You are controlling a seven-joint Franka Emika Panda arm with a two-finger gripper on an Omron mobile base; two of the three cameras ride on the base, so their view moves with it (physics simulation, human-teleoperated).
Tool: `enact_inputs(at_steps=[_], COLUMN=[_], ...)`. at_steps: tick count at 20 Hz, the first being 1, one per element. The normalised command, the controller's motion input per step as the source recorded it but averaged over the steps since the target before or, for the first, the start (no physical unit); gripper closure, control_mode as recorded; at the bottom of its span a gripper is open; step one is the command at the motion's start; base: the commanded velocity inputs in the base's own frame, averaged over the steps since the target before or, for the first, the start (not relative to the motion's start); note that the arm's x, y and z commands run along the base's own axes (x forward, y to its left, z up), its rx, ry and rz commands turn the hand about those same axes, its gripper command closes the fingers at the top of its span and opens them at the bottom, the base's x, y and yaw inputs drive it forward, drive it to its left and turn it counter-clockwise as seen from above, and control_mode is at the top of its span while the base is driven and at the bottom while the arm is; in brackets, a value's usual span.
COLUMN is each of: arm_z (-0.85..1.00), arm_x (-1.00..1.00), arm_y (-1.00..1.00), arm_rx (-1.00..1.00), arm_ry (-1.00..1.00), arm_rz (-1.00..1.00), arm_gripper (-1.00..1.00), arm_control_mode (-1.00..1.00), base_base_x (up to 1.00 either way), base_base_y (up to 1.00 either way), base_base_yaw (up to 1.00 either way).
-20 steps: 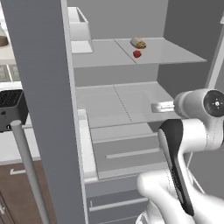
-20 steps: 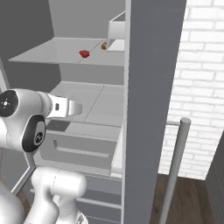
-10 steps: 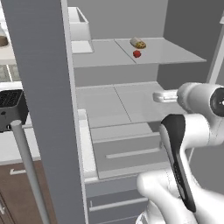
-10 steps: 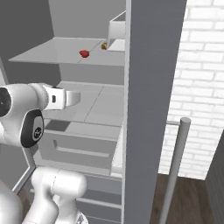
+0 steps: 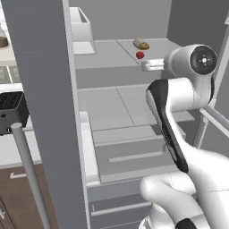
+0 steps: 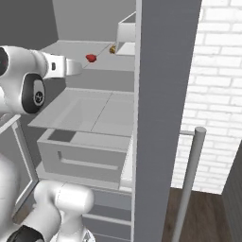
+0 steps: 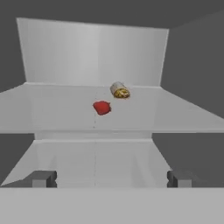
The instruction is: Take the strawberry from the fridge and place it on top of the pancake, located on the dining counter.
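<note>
The strawberry (image 7: 101, 107) sits on the upper shelf (image 7: 52, 109) of the open fridge (image 5: 40, 89), a little back from the shelf's front edge, with bare shelf all round it except at about one o'clock, where a tan-brown lumpy food item (image 7: 120, 90) lies near it but apart, closer to the back wall. In the hand view the berry shows just left of centre, straight ahead at twelve o'clock, and nothing lies between it and the end effector (image 7: 111, 178), whose two finger tips stand spread wide with nothing between them. The end effector hangs in front of the shelf's front lip, at roughly the shelf's height in the base views (image 5: 152, 65), short of the berry. Below that lip runs a second, lower shelf (image 6: 90, 106), also bare, and under it a pale drawer (image 6: 87, 153). A white bin (image 5: 82, 24) hangs on the inside of the open door at the ten o'clock side in the left base view. The door's thick grey edge (image 6: 158, 118) and its long bar handle (image 6: 189, 179) close in the side.
</note>
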Motion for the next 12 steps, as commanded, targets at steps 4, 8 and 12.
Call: enact_inputs(at_steps=[4, 8, 12], arm_z=[0.17, 0.00, -0.10], arm_x=[0.36, 0.25, 0.09], arm_y=[0.03, 0.00, -0.09], arm_rx=[0.00, 0.00, 0.00], arm_ry=[0.07, 0.03, 0.01], arm_rz=[0.00, 0.00, 0.00], arm_gripper=[-1.00, -1.00, -1.00], arm_control_mode=[-1.00, -1.00, -1.00], base_base_x=[0.00, 0.00, 0.00], base_base_y=[0.00, 0.00, 0.00], base_base_yaw=[0.00, 0.00, 0.00])
